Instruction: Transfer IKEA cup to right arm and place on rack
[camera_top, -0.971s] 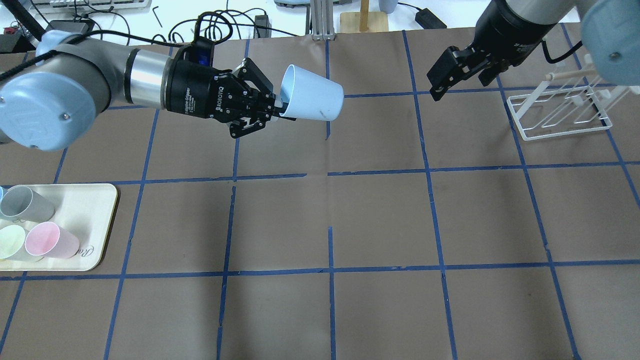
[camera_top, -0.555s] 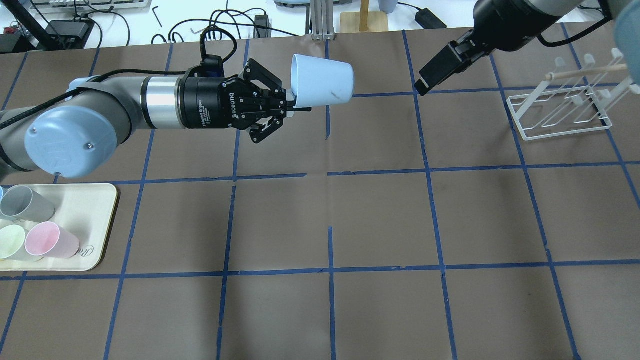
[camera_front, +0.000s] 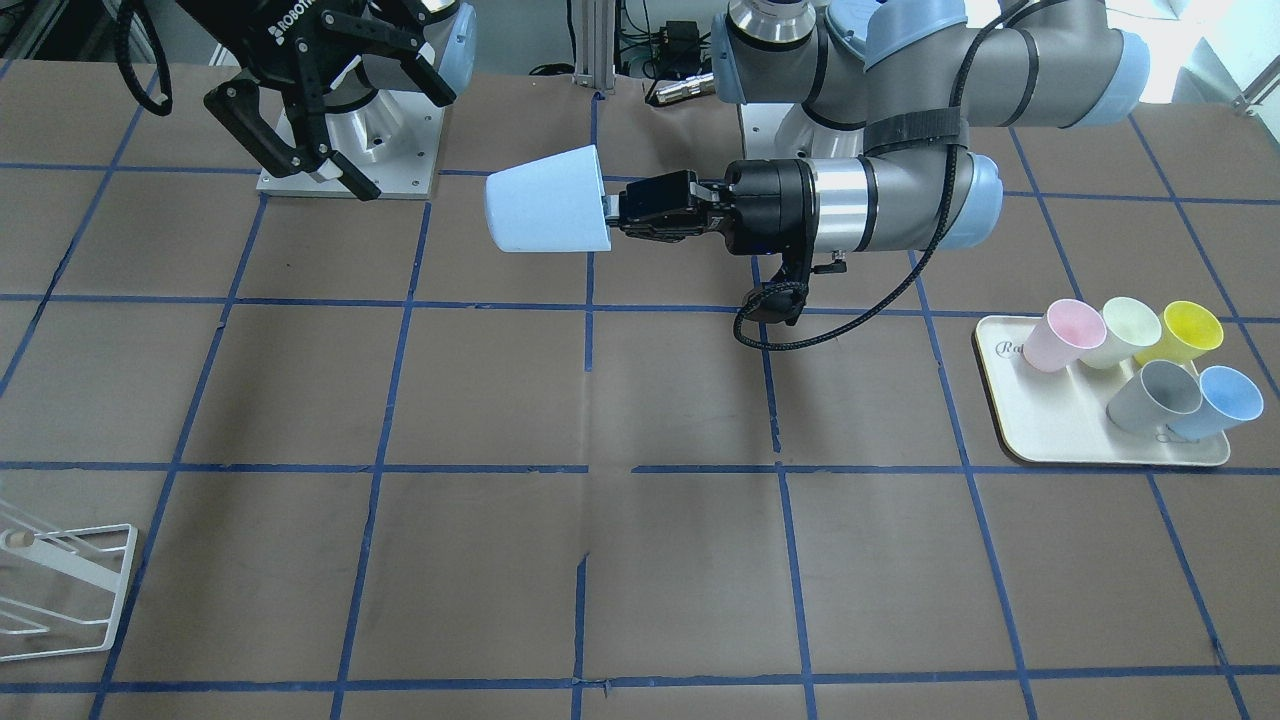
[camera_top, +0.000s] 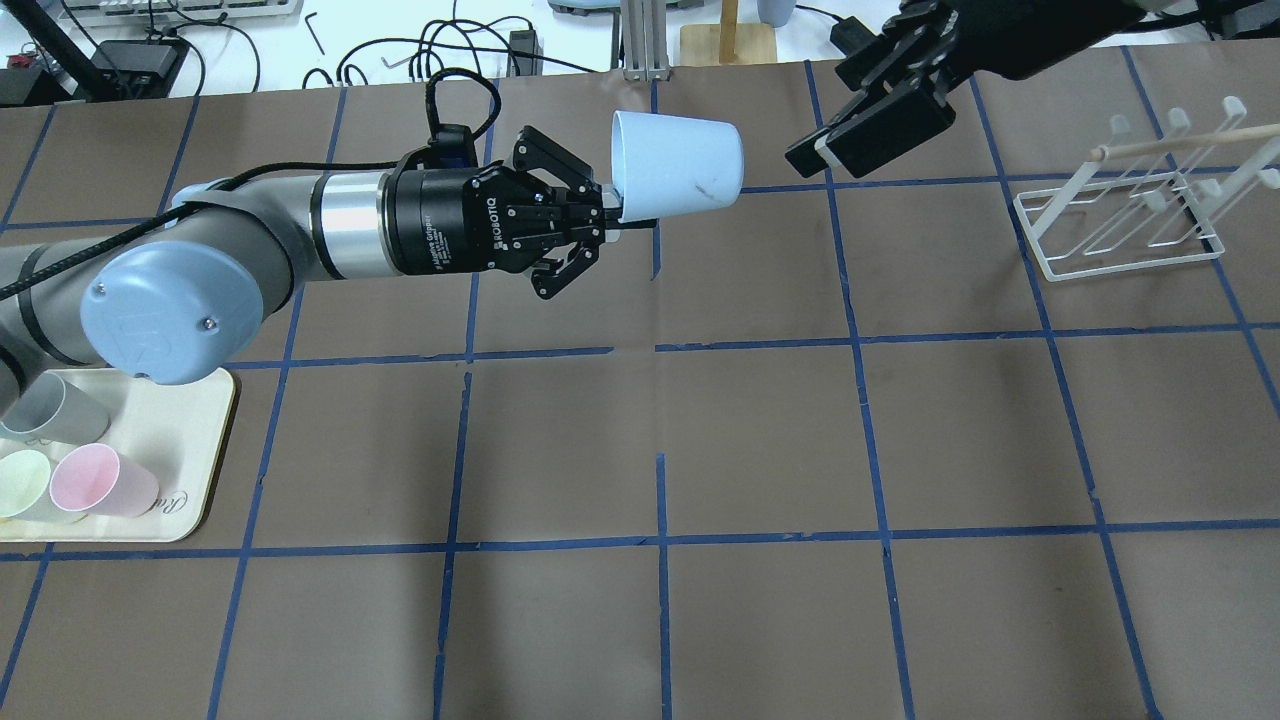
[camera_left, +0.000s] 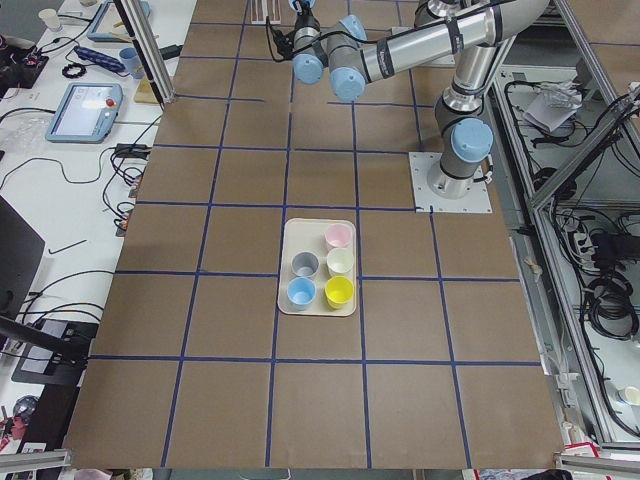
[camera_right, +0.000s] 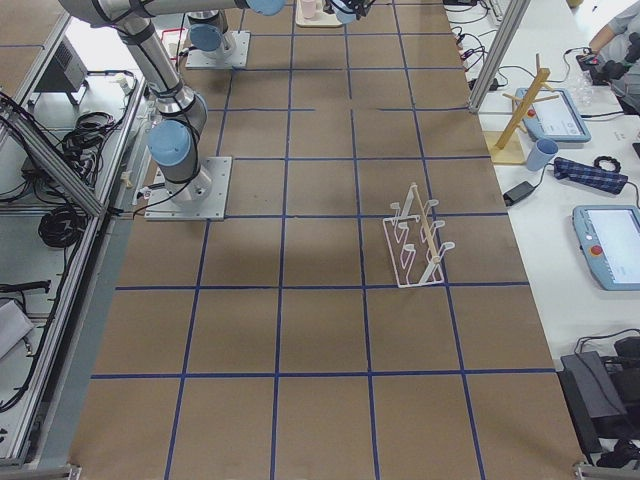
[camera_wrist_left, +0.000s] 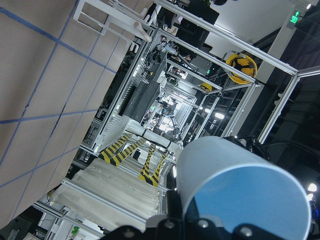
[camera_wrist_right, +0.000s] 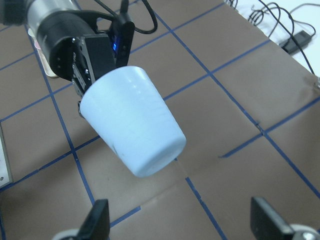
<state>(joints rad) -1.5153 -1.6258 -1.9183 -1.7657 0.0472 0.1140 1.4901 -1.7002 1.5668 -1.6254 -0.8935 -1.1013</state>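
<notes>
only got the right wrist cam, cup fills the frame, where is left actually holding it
Observer: The left gripper is shut on the IKEA cup at its rim, at the mouth end.
Operator: ok and where's the rack
Observer: The rack stands on the table on the robot's right, beyond the right gripper in the overhead view.
Operator: anything else on the table
Observer: A cream tray on the robot's left holds five other cups.
</notes>
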